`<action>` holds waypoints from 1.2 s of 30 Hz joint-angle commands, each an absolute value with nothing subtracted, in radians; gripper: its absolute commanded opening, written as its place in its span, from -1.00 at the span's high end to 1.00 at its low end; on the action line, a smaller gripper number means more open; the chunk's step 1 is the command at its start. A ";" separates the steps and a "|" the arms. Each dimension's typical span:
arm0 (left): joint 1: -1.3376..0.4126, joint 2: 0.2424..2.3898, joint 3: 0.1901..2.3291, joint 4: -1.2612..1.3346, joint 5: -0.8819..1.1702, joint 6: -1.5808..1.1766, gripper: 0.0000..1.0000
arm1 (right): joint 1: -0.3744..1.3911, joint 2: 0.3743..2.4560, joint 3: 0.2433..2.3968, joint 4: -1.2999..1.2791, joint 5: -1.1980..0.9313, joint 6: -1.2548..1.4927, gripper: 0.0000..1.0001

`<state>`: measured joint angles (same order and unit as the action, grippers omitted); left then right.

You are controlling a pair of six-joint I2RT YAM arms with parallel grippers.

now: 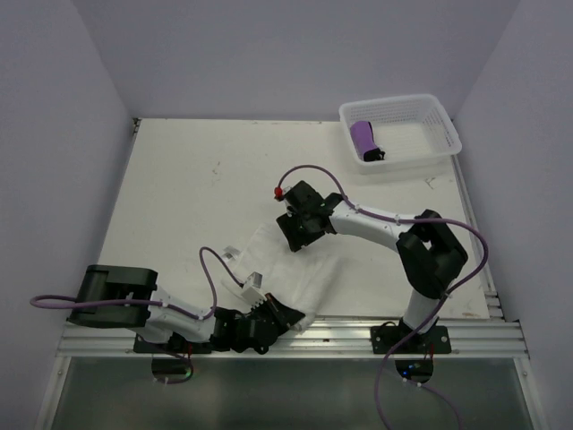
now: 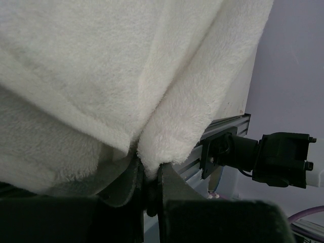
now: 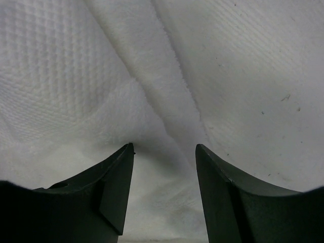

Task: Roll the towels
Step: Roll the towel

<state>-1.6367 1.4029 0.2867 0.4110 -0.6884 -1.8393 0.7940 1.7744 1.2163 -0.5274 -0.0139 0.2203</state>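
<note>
Left fingers (image 2: 125,183) tight on towel (image 2: 101,76); right fingers (image 3: 115,188) apart

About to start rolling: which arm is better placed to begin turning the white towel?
Probably left: the left gripper is clamped on the near edge of the white towel, while the right gripper hangs open over its far side, gripping nothing.

Off-white table (image 1: 197,179), white towel (image 1: 309,278) spread near its front edge, white basket (image 1: 412,152) at far right corner
</note>
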 commanded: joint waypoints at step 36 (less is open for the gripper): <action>-1.306 1.482 0.305 0.572 -0.319 -1.198 1.00 | 0.574 1.848 1.138 -0.520 0.328 0.417 0.95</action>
